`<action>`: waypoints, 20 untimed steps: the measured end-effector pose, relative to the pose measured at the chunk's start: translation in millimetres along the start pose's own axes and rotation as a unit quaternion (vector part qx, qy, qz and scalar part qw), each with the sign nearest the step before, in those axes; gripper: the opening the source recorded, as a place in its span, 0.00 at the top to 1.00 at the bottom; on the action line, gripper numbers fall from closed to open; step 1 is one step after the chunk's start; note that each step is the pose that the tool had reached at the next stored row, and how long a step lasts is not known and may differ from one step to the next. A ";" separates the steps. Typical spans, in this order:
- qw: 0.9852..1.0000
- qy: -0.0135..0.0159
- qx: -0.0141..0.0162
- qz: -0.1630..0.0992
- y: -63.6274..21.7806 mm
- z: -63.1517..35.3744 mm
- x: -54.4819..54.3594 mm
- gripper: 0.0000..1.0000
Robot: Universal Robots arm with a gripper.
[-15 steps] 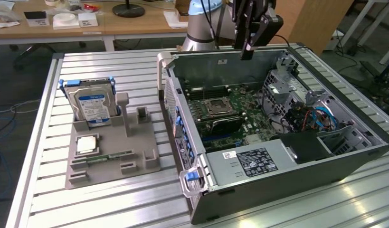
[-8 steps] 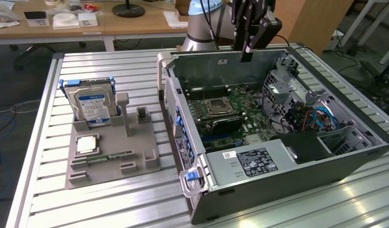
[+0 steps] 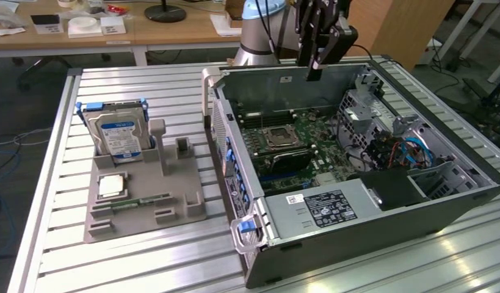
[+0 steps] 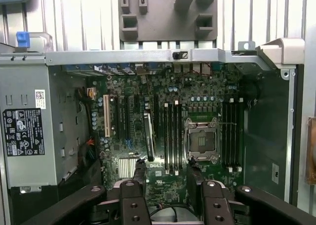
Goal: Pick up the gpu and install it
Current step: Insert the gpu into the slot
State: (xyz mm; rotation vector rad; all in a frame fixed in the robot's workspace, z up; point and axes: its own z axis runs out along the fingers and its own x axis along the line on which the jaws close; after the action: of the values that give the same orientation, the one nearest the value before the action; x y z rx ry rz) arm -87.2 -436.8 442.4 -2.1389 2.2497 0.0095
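Black gpu (image 3: 284, 162) on motherboard (image 4: 207, 102), hand (image 4: 167, 169) empty

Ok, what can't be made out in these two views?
- gpu: whether it is fully seated in its slot. It is too small in the exterior view and edge-on in the wrist view.
- Arm: upper part cut off by the exterior view's top edge.
- Hard drive: label text too small in the exterior view.

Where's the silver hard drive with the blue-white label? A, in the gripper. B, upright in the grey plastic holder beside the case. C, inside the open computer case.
B: the silver hard drive stands on edge in the grey plastic holder, outside the open dark computer case.
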 end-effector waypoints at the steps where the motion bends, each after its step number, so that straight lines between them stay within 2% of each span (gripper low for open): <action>1: 1.000 0.000 0.000 0.000 0.3 1.8 -0.4 0.54; 15: 1.000 0.000 0.001 0.000 4.4 27.0 -0.7 0.54; 20: 1.000 0.000 0.001 0.000 4.6 28.5 -0.7 0.54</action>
State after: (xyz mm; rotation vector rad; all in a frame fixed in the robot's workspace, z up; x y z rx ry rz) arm -91.0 -435.0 413.9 -2.1378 2.2484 0.0065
